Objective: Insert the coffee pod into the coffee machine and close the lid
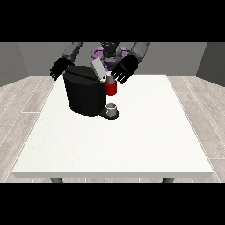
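Note:
The black coffee machine (pixel 83 94) stands on the white table (pixel 132 140), left of centre. Its grey lid (pixel 99 68) is tilted up and open. A red thing at the machine (pixel 111 90) sits at the machine's front. On top of it is a small grey thing (pixel 110 79); I cannot tell whether it is the pod. The hand at the view's right (pixel 124 70) hovers just above and beside that grey thing, fingers spread and pointing down, holding nothing. The hand at the view's left (pixel 59 68) hangs open behind the machine's far corner.
A grey cup (pixel 112 108) stands on the machine's low base under the red thing. The table's front edge (pixel 114 175) lies toward the camera, and wood floor surrounds the table.

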You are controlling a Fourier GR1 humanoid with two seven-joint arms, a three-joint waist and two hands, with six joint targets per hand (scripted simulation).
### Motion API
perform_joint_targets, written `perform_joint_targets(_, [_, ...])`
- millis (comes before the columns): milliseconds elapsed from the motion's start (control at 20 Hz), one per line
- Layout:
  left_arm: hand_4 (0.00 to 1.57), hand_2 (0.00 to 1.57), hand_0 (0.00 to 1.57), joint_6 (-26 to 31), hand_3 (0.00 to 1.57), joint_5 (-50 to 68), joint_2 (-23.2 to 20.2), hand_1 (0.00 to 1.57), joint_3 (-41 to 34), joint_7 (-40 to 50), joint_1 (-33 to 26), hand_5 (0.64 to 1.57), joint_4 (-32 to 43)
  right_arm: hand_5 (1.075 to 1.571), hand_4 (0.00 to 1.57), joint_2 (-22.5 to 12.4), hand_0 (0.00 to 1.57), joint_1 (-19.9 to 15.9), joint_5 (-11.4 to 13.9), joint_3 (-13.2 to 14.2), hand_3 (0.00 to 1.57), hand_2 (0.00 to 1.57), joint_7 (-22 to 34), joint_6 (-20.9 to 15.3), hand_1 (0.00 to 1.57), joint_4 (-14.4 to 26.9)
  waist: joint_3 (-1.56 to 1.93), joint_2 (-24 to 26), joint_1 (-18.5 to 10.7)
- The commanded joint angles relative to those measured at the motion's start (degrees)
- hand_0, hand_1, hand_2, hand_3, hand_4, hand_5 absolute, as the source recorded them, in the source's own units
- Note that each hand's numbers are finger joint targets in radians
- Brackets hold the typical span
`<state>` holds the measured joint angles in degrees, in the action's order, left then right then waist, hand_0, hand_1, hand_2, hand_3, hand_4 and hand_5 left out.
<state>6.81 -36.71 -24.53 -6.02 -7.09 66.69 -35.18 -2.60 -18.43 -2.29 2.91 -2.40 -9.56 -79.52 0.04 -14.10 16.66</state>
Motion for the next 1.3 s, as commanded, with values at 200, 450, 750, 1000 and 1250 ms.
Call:
perform_joint_targets(200, [0.49, 1.28, 1.24, 0.13, 1.20, -1.00, 1.33, 1.24, 0.47, 0.31, -0.88, 1.571, 1.13, 1.571, 0.44, -0.07, 0.00, -0.45, 0.59, -0.19, 0.00, 0.00, 1.12, -0.74, 0.00, -0.35, -0.04, -0.06, -0.40])
perform_joint_targets(450, [0.47, 1.25, 1.22, 2.35, 1.15, 0.08, -1.47, 1.22, -1.31, -0.24, -0.21, 1.571, 1.29, 1.571, 0.42, -2.52, 0.00, 1.32, -2.50, 1.75, 0.00, 0.00, -0.67, 3.70, 0.00, -0.07, -0.03, -0.67, 0.91])
perform_joint_targets(750, [0.45, 1.18, 1.15, 1.21, 1.02, -1.42, 0.18, 1.15, 0.18, -1.83, -2.26, 1.571, 0.92, 1.571, 0.40, -0.30, 0.00, 1.29, -0.38, 0.40, 0.00, 0.00, -0.66, 0.31, 0.00, -0.94, -0.04, -0.25, -0.38])
perform_joint_targets(1000, [0.39, 1.11, 1.06, 1.90, 0.94, -2.61, -0.12, 1.06, 0.95, -1.16, 0.03, 1.571, -0.16, 1.571, 0.43, -1.43, 0.00, -0.34, -1.43, 1.88, 0.00, 0.00, -2.13, 1.63, 0.00, 1.41, -0.03, -1.35, -0.74])
perform_joint_targets(1250, [0.36, 1.12, 1.07, 1.22, 0.97, -2.83, -0.21, 1.07, 0.49, -1.78, 0.05, 1.571, -0.11, 1.571, 0.46, 1.30, 0.00, 0.65, -0.34, 0.11, 0.00, 0.00, -3.91, -0.05, 0.00, 1.19, -0.03, -1.42, -0.84])
